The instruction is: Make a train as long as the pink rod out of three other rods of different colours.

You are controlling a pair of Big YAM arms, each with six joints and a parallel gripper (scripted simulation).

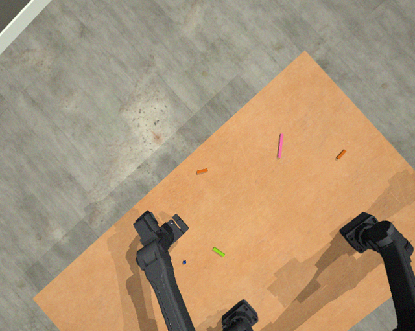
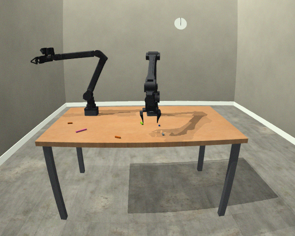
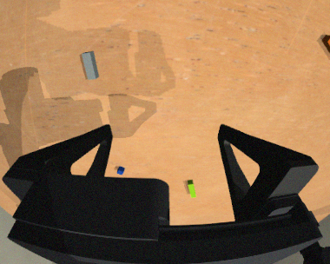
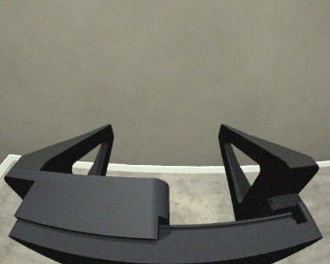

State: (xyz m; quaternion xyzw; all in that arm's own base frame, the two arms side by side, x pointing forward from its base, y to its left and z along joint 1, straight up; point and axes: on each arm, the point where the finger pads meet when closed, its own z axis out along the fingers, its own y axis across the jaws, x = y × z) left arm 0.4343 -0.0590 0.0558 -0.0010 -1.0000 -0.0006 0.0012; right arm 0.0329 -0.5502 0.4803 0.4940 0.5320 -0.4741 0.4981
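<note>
A pink rod [image 1: 280,145] [image 2: 81,130] lies alone. A lime rod [image 1: 219,252] [image 2: 141,123] [image 3: 192,189] and a small blue rod [image 1: 184,262] [image 2: 159,125] [image 3: 121,170] lie apart. A grey rod [image 2: 162,134] [image 3: 90,66] lies nearer the front edge in the exterior view, hidden by the left arm in the top view. One orange rod [image 1: 202,170] [image 2: 117,137] lies near that edge; another orange rod [image 1: 341,154] [image 2: 70,122] lies farther off. My left gripper [image 2: 150,122] [image 3: 165,130] is open and empty above the table, pointing down. My right gripper [image 4: 166,130] is open and empty, raised high.
The wooden table [image 1: 242,204] [image 2: 98,122] has both arm bases along its rear side in the exterior view. The right arm reaches out past the table's left side there. Arm shadows cross the table around the grey rod. No rods touch one another.
</note>
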